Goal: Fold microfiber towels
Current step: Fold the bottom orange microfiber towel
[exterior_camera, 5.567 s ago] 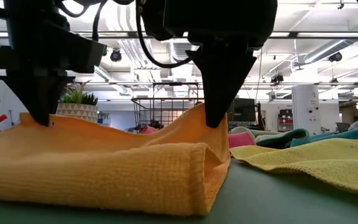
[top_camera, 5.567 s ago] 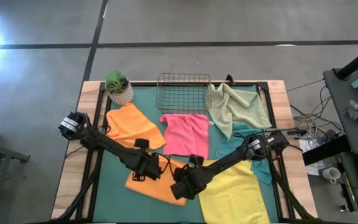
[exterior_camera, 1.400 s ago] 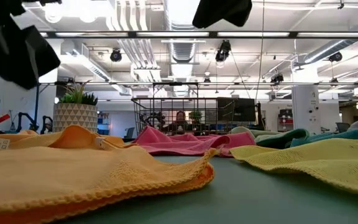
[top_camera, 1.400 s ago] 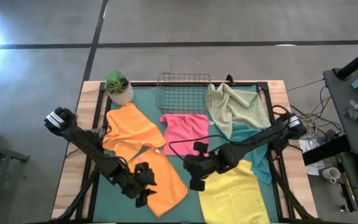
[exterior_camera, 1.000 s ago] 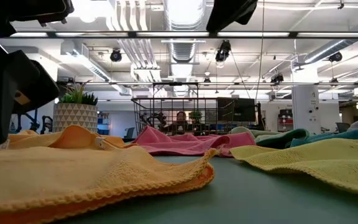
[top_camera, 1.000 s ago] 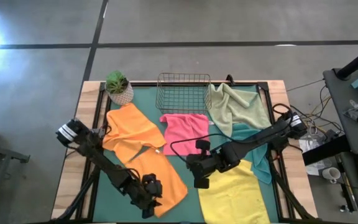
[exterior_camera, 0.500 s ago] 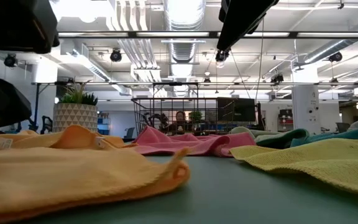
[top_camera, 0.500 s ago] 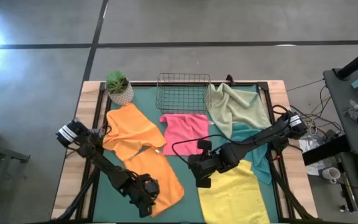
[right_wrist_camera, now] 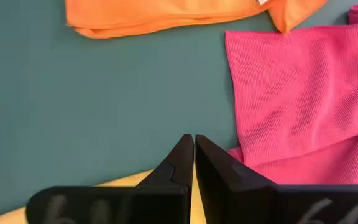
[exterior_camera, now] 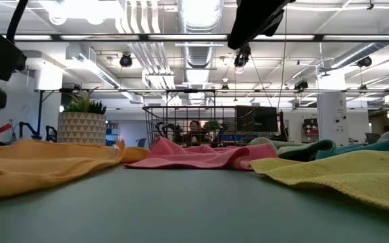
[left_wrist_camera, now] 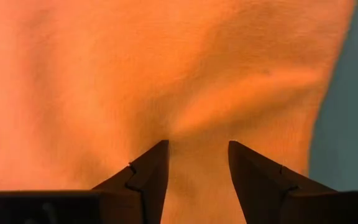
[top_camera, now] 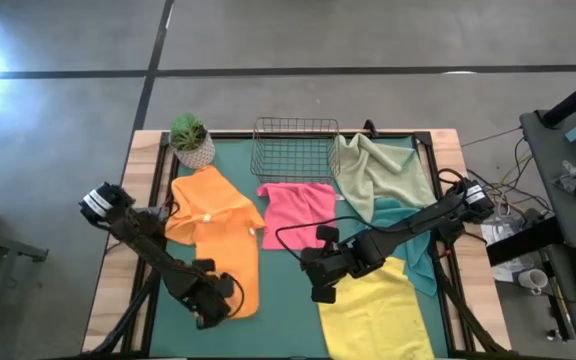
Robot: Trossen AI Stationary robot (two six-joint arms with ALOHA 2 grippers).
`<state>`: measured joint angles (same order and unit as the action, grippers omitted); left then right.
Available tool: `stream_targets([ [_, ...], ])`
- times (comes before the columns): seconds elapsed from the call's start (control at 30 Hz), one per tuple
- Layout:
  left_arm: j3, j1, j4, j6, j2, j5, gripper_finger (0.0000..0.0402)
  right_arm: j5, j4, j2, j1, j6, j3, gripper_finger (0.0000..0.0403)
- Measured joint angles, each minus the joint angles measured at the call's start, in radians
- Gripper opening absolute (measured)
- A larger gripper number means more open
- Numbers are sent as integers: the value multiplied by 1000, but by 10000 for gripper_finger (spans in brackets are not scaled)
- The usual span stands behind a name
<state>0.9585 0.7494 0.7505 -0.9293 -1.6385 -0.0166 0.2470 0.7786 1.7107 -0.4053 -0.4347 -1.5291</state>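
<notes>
Left end effector (top_camera: 208,305) sits low near the front-left corner of the tabletop, fingers spread with a pucker of the orange towel (top_camera: 230,270) between the tips, resting on cloth rather than clearly pinching it; this towel lies folded along the left half, touching the second orange towel (top_camera: 206,205) behind it. Right end effector (top_camera: 323,290), pressed together and empty, waits mid-tabletop between the pink towel (top_camera: 298,212) and the yellow towel (top_camera: 373,312). Judgement: to fold well, take a full bite of the free edge, lift only slightly, and lay edge on edge.

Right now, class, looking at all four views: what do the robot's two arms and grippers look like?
Both arms are slim, dark and jointed, each with a black cable looping beside it. The left gripper has two dark wedge-shaped fingers tapering to points; the right gripper has the same dark, pointed fingers. No markings are legible.
</notes>
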Motion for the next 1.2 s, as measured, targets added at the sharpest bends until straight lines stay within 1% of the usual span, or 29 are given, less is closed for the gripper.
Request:
stream_targets([
  [0.13,4,7,2,1,74,-1,150,0,-28,0,0,0,0,9],
  [0.27,14,36,2,-5,133,-1,150,-3,-63,0,0,0,0,9],
  [0.4,28,106,3,-34,153,0,150,-10,-122,0,0,1,0,9],
  [0.57,56,222,1,-104,137,-5,150,-24,-184,10,0,72,0,16],
  [0.73,86,296,1,-156,94,1,150,-108,-245,40,0,99,0,50],
  [0.93,93,332,4,-163,36,30,150,-116,-259,100,-3,167,0,105],
  [1.07,93,332,27,-165,16,52,150,-117,-381,148,-9,254,0,130],
  [1.2,138,332,133,-165,15,79,150,-127,-480,190,-10,292,0,140],
])
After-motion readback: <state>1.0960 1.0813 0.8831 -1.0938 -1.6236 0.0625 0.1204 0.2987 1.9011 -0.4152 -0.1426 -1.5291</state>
